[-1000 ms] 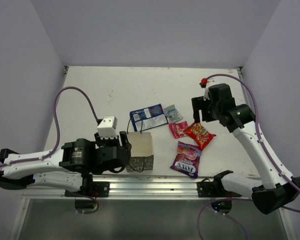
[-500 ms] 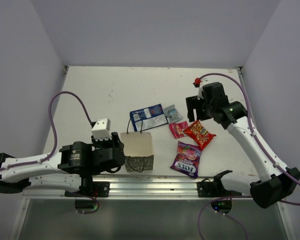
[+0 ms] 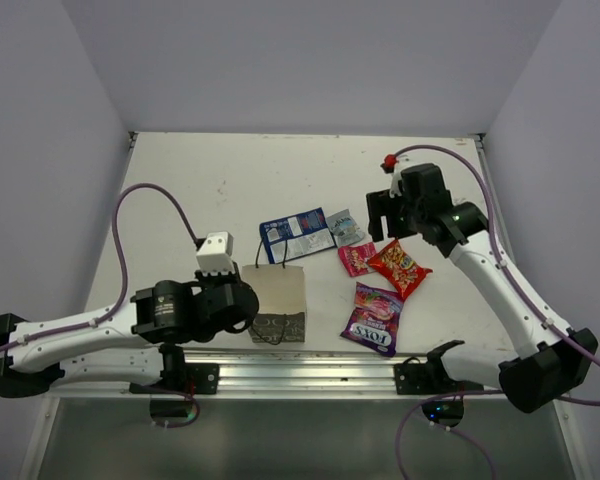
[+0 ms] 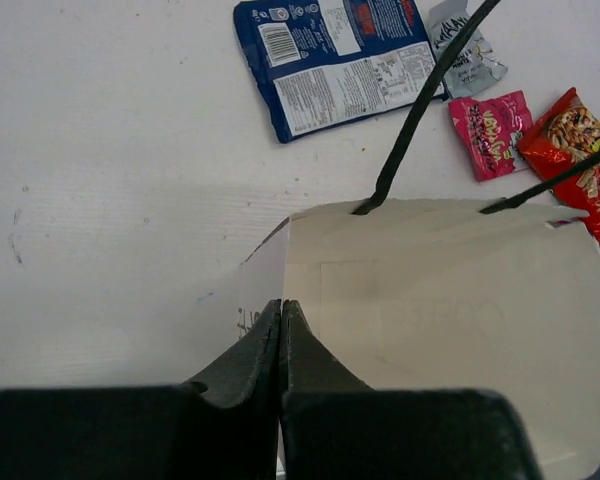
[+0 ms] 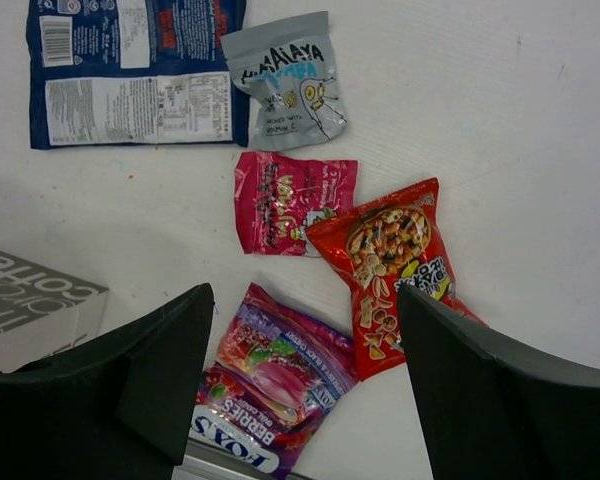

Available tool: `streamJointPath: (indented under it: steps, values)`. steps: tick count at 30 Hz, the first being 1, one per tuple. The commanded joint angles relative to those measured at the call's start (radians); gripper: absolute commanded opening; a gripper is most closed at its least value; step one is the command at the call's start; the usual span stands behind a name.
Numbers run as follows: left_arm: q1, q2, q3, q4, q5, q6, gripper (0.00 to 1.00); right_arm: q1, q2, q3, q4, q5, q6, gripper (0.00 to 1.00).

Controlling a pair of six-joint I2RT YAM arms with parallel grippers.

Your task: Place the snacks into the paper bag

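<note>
The paper bag [image 3: 280, 290] stands by the near edge of the table [image 3: 180, 190], its left wall pinched by the closed left gripper [image 4: 281, 312]. Right of it lie the blue-and-white packet [image 3: 296, 234], silvery-blue packet [image 3: 346, 226], pink packet [image 3: 356, 258], red packet [image 3: 398, 268] and Fox's packet [image 3: 374, 318]. The right gripper [image 5: 304, 290] hangs above them, jaws wide apart, empty.

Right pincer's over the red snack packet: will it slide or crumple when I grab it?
Likely floppy: the red packet lies flat with crinkled film, so it may buckle. Its glossy surface could slip. Its corner seems to overlap the pink packet, so dragging may nudge that.
</note>
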Motion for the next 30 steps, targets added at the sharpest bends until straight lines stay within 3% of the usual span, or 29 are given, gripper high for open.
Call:
streamJointPath:
  steps: [1, 6, 11, 21, 30]
  values:
    - [0.009, 0.019, 0.031, 0.02, -0.014, 0.015, 0.0, 0.005, 0.04, -0.005, 0.112, -0.053, -0.003, 0.78]
    - [0.012, 0.039, 0.035, 0.046, 0.01, 0.041, 0.0, 0.016, 0.172, 0.039, 0.239, -0.154, 0.003, 0.8]
    - [0.012, 0.082, 0.089, -0.038, 0.001, 0.001, 0.0, 0.07, 0.376, 0.114, 0.322, -0.186, -0.019, 0.79]
    - [0.012, 0.099, 0.13, -0.095, 0.0, -0.029, 0.0, 0.104, 0.674, 0.248, 0.4, -0.24, -0.039, 0.77]
    - [0.012, 0.093, 0.14, -0.182, -0.007, -0.1, 0.0, 0.122, 0.884, 0.409, 0.37, -0.281, -0.032, 0.76]
